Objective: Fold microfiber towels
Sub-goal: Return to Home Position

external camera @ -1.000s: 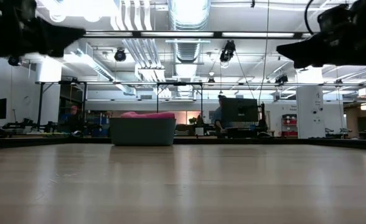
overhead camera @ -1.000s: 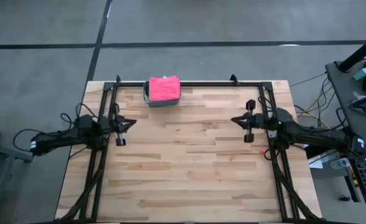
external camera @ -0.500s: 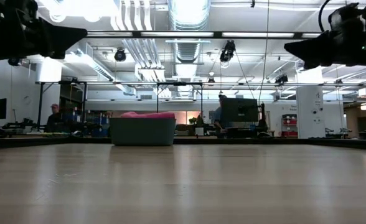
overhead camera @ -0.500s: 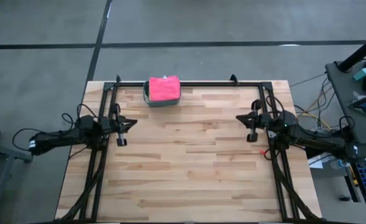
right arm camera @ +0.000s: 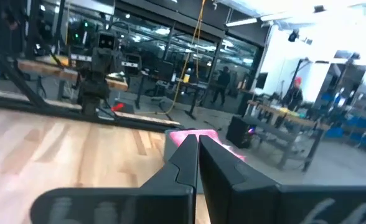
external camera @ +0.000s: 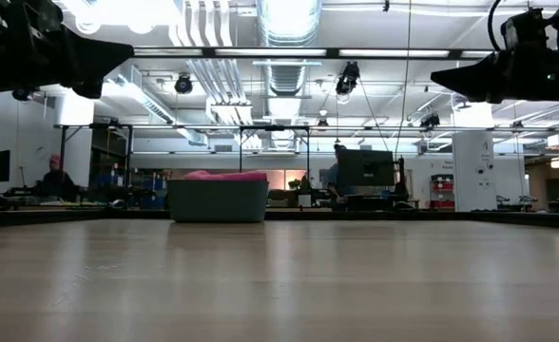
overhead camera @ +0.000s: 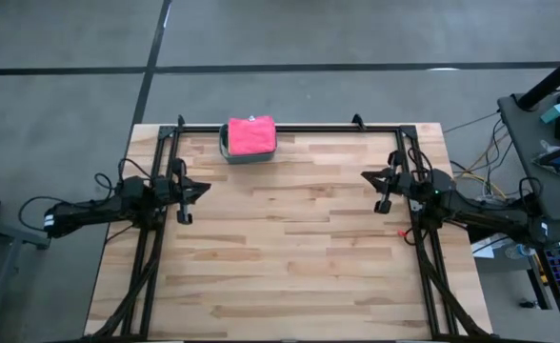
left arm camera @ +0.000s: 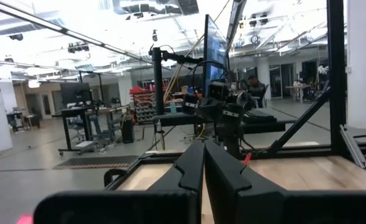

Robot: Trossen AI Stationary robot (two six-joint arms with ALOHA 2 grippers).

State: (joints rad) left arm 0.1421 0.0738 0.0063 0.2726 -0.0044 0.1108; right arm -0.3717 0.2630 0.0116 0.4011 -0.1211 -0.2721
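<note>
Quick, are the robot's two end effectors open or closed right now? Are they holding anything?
Left end effector: closed, holding nothing.
Right end effector: closed, holding nothing.

Bright ceiling lights (external camera: 289, 14) glare overhead; the wooden table (overhead camera: 290, 238) lies evenly lit, shadows faint.

Right claw (overhead camera: 368, 178) drawn back rightward — background person (external camera: 58, 178) moved left.

One bin (overhead camera: 225, 148); one pink towel (overhead camera: 251, 136) showing, more perhaps beneath; one table (overhead camera: 290, 248); left gripper (overhead camera: 202, 188), right gripper (overhead camera: 367, 177).
</note>
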